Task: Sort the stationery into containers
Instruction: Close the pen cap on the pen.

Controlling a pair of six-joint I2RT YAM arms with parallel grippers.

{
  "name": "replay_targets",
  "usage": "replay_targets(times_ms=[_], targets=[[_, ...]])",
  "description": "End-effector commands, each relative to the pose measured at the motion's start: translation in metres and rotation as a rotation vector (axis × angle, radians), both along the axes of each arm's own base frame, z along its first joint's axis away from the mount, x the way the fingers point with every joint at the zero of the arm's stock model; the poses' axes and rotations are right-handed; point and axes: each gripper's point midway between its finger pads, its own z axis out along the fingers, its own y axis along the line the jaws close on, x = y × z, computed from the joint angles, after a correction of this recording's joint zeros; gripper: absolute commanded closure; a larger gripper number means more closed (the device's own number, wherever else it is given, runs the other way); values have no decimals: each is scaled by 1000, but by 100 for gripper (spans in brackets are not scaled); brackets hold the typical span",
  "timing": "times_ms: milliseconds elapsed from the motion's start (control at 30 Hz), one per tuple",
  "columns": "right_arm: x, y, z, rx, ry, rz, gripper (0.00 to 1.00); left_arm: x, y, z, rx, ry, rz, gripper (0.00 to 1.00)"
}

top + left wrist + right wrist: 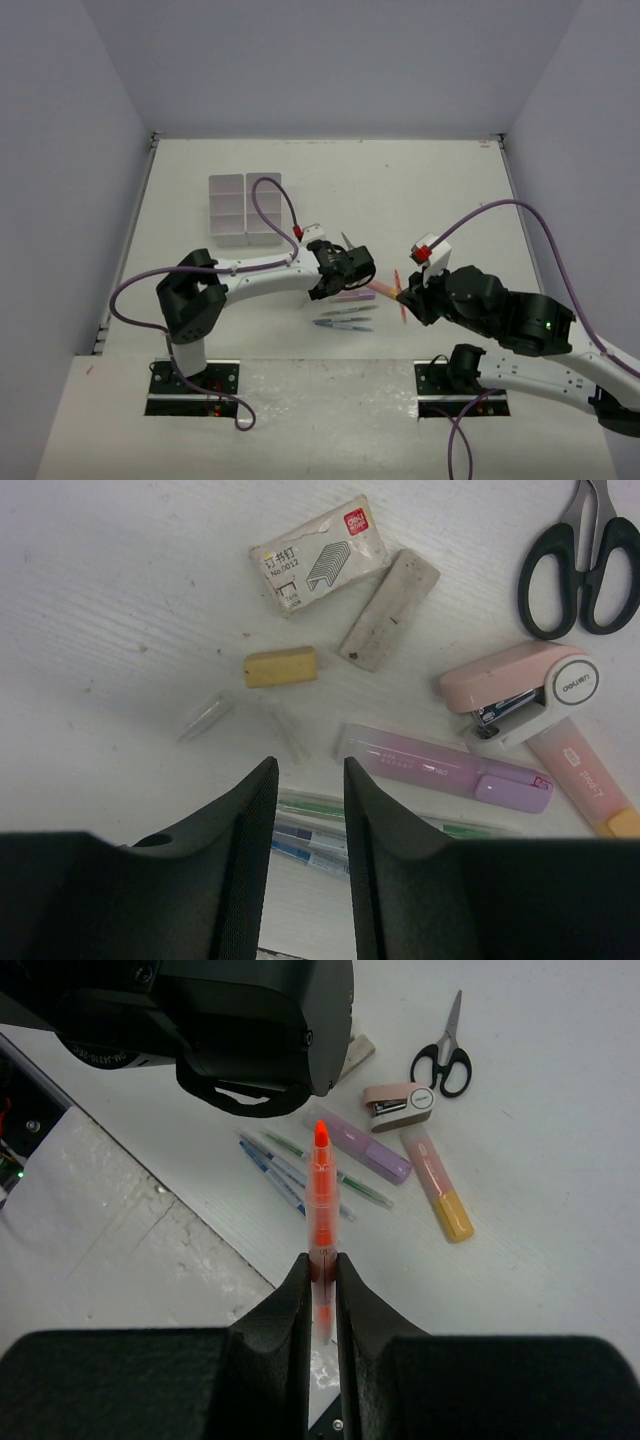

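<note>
Right gripper [321,1265] clamped on red pen [320,1195], left gripper [309,770] parted and empty, blue pen [305,842] beneath it, purple marker [440,768] ahead-right.

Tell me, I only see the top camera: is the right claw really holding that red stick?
Observer: Yes, the right gripper is shut on an orange-red pen.
Operator: What's under the left one?
Observer: The left gripper is open and empty, above thin green and blue pens.
Operator: Anything else hiding there?
Observer: A staple box, a grubby white eraser and a yellow eraser lie near each other.
</note>
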Motion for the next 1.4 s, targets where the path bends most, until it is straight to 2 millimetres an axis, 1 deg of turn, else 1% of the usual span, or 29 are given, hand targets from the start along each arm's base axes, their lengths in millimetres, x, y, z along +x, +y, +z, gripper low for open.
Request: replay_targets(times_ms=[0, 133, 200, 267, 533, 900, 1100, 1233, 1367], targets=[[-1, 2, 7, 22, -12, 20, 100, 10, -10, -10, -52, -12, 60, 63], [-1, 3, 7, 16, -10, 24, 100, 11, -7, -20, -66, 9, 71, 63], [-1, 4, 5, 9, -7, 26, 100, 8, -6, -26, -65, 22, 70, 63], [-1, 5, 4, 4, -5, 29, 100, 7, -7, -30, -66, 28, 68, 62], [-1, 6, 2, -7, 0, 34, 100, -1, -1, -43, -30, 71, 83, 62], [0, 9, -2, -30, 9, 39, 100, 0, 7, -35, -24, 49, 106, 62], [0, 9, -2, -28, 9, 40, 100, -1, 12, -43, -16, 55, 116, 62], [-1, 10, -1, -25, 9, 43, 100, 0, 14, -52, -7, 68, 118, 62], [-1, 10, -1, -25, 10, 48, 100, 2, 15, -56, -11, 62, 119, 63]])
